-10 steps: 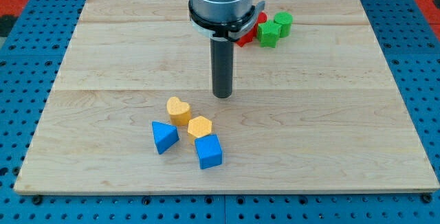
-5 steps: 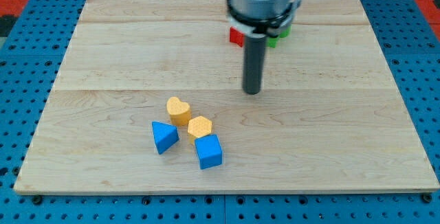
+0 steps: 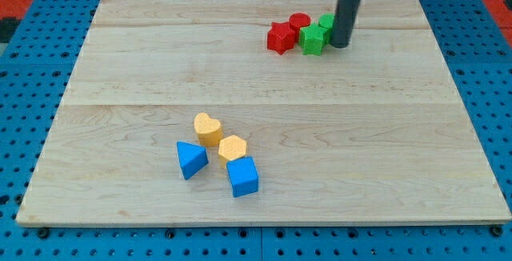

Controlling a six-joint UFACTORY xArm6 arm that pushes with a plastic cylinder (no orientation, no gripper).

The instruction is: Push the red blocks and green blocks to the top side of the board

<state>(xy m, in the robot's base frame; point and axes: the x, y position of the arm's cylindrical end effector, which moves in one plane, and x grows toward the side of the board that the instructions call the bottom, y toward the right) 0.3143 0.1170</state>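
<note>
A red star block [image 3: 281, 37] and a red round block [image 3: 299, 22] lie near the view's top of the wooden board [image 3: 120, 77]. A green block [image 3: 312, 40] sits just right of the star. A second green block [image 3: 326, 23] sits behind it, partly hidden by my rod. My tip [image 3: 341, 45] rests on the board just right of the green blocks, touching or nearly touching them.
A yellow heart block [image 3: 208, 128], a yellow hexagon block [image 3: 233, 146], a blue triangle block [image 3: 190, 158] and a blue cube [image 3: 242, 175] cluster near the view's bottom, left of centre.
My rod has moved from the board's middle up and to the view's right, to the right side of the green blocks. The red and green blocks are now mostly in view. The yellow and blue blocks have not moved.
</note>
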